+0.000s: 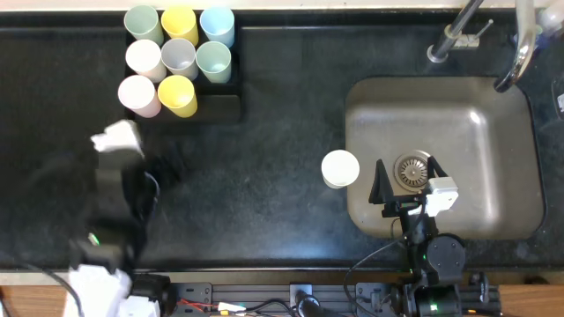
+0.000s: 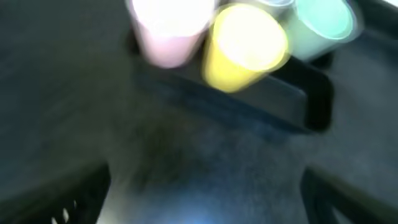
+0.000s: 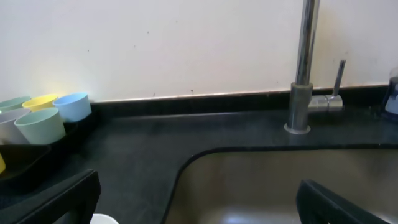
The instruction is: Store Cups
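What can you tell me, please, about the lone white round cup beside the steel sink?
The white round cup looks like plain, smooth plastic. It stands upright, seemingly mouth up, on the black countertop right at the rim of the steel sink. Nothing holds it; the right gripper, open, is close by over the basin.

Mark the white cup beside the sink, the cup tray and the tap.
white cup [image 1: 340, 168], top view, middle of its round top.
tray [image 1: 220, 106], top view, bare slot at its corner.
tap [image 3: 306, 43], right wrist view, upright stem.
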`<state>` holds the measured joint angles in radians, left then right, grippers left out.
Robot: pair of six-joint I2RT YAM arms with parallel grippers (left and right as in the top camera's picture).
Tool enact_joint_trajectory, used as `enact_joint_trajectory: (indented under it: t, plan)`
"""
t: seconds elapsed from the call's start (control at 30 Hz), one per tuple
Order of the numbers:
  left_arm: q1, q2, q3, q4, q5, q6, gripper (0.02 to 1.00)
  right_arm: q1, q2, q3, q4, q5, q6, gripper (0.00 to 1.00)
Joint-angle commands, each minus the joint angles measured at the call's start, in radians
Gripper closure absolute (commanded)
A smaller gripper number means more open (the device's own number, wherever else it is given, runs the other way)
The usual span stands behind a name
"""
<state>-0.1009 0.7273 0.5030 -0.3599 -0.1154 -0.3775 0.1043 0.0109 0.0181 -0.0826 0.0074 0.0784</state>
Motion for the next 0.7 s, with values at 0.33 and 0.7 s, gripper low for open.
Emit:
enact_joint_trajectory:
  t: [0.33,0.7]
  plan:
    - [-0.003,-0.625,-0.468,0.343,0.096,0.356,0.02,-0.008,-0.007,-0.013,0.005,0.001,0.004,0.005]
    - [-0.003,-0.726,-0.495,0.276,0.1,0.43,0.02,-0.008,-0.007,-0.013,0.005,0.001,0.004,0.003]
